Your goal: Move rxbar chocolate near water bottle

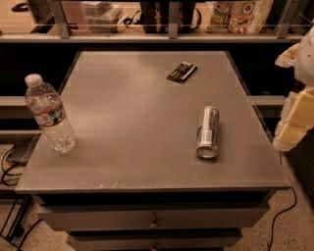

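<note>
Rxbar chocolate (182,71), a small flat black rectangular wrapper with pale lettering stripes, lies flat on the far part of the grey table (127,122), right of the middle and close to the back edge, turned at a slant to that edge. Nothing touches it.

In the single camera view, the water bottle (50,115), a clear plastic bottle with a white cap and a red, white and blue label band, stands upright near the table's left edge, towards the front. It is well apart from the rxbar chocolate, with a broad stretch of bare table top between them.

A silver cylindrical drink can (208,132) lies on its side on the right half of the table, its round end pointing towards the front edge. It sits between the snack bar and the front of the table, touching neither the bar nor the bottle.

The gripper (293,122), a pale cream and white shape, hangs at the right border of the view, beyond the table's right edge and at about the level of the can. It holds nothing that can be seen, and whether its jaws are spread or pressed together cannot be told.

Under the table top are grey drawer fronts with a small knob (155,223). Behind the table runs a shelf rail with printed bags (240,14) on it. A dark cable (282,215) trails on the floor at lower right.
</note>
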Motion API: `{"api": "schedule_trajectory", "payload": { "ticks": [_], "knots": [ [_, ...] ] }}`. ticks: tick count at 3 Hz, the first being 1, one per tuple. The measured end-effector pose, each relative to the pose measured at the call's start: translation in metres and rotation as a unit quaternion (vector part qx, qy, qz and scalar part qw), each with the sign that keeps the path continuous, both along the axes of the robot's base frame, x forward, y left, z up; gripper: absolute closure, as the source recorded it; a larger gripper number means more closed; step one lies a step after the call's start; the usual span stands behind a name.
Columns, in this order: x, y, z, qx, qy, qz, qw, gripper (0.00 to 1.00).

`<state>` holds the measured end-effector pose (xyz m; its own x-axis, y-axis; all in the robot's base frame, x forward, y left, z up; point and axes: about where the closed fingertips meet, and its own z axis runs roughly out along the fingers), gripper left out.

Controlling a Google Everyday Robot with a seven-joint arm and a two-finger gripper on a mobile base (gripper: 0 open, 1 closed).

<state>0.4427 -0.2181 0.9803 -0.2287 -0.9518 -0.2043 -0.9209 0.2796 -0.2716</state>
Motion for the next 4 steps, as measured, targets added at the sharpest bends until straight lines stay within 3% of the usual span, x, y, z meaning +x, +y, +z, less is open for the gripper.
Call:
{"api": "schedule_trajectory", "payload": {
  "ticks": [1,2,3,4],
  "knots": [
    [0.017,-0.003,0.003,0.035,-0.027,-0.003,0.999,0.0],
    [0.051,0.01,0.003,0.113,-0.063,-0.006,0.9916,0.0],
    [0.103,0.037,-0.006,0.191,-0.081,-0.002,0.9782,0.0],
    [0.103,0.037,-0.006,0.191,-0.081,-0.002,0.9782,0.0]
  ]
}}
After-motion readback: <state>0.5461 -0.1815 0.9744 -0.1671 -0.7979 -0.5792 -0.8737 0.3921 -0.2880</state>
